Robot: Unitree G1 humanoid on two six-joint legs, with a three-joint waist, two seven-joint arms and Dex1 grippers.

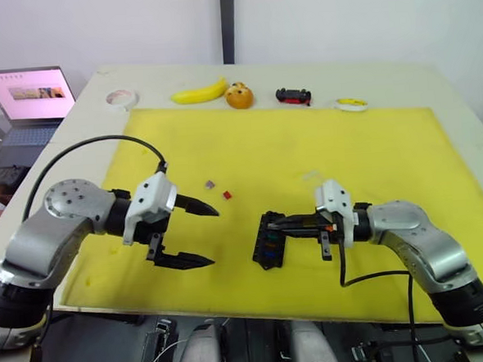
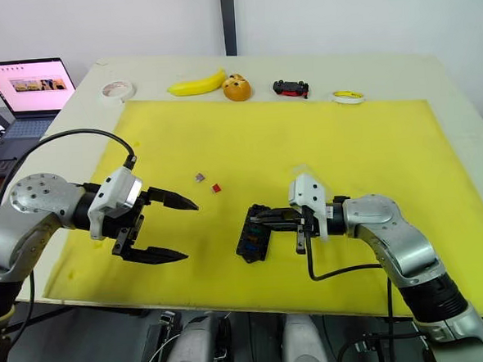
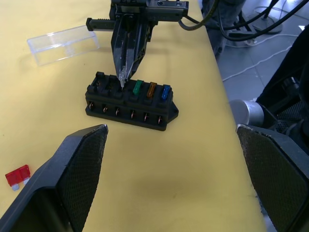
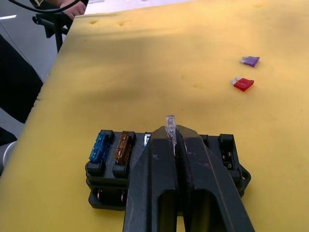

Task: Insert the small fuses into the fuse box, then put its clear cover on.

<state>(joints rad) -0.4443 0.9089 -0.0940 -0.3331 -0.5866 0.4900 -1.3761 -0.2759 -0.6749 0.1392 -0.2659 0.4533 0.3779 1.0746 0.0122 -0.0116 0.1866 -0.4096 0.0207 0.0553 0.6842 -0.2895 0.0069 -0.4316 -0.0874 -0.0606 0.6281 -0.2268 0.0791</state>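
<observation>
Right tool (image 4: pixel 171 140) pinching clear fuse (image 4: pixel 170 122) upright over fuse box (image 3: pixel 131 102).

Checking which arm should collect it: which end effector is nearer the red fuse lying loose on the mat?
Left. The left end effector hangs open just beside the red fuse; the right end effector is farther, over the fuse box.

Counted on the yellow mat (image 1: pixel 370 140): 1 fuse box (image 3: pixel 131 102), black. Seated in it: 3 fuses, namely 1 green (image 3: pixel 137 87), 1 amber (image 3: pixel 151 89), 1 blue (image 3: pixel 165 92). Pinched in the right gripper (image 4: pixel 170 126): 1 clear fuse (image 4: pixel 170 123). Loose on the mat: 2 fuses, 1 red (image 4: pixel 243 83) and 1 apparently purple (image 4: pixel 250 61). Total fuses: 6. Clear cover (image 3: pixel 63 44): 1. Grippers: 2, counting the left gripper (image 1: pixel 202 234).
</observation>
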